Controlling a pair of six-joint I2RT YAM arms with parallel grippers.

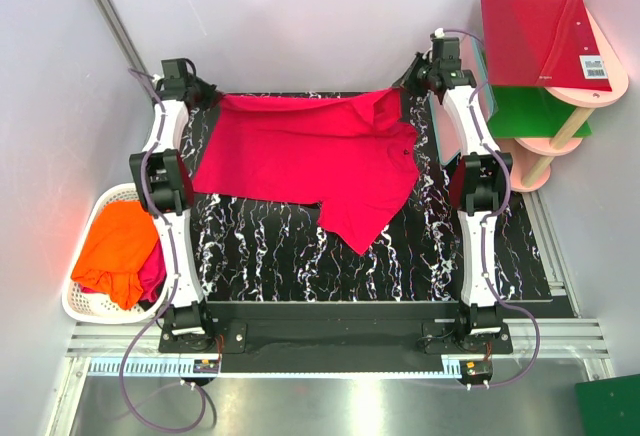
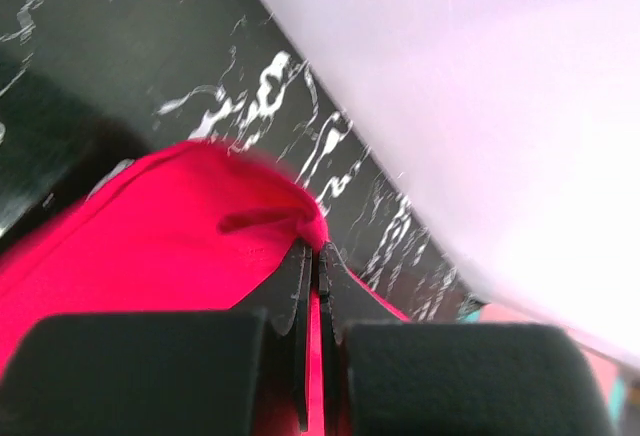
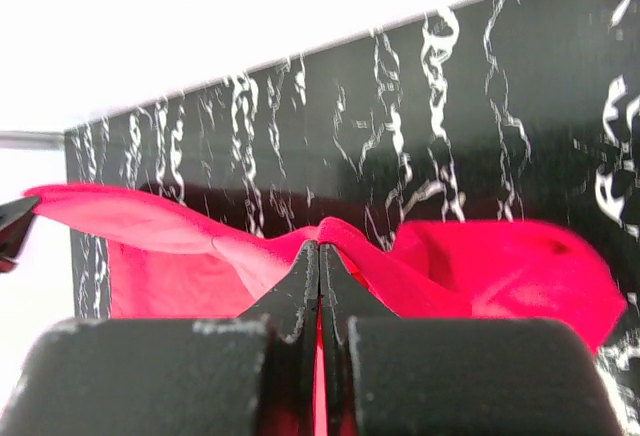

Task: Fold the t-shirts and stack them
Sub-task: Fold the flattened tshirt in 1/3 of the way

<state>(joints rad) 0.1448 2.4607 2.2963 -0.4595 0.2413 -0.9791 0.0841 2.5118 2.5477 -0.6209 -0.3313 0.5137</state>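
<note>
At far edge of table [image 1: 260, 256], left gripper [image 1: 207, 96] & right gripper [image 1: 412, 84] each pinch a corner of crimson t-shirt [image 1: 310, 156], rest lying spread; flattening step, next prob. needs both arms folding evenly.

A black tabletop [image 1: 270, 256] veined with white is flanked on its left by a white basket [image 1: 80, 308]. At the far right, a red board [image 1: 530, 36] (a barcode label [image 1: 595, 66] is stuck on it) is laid atop a pink stand [image 1: 608, 94], with a green board [image 1: 525, 114] below.
</note>
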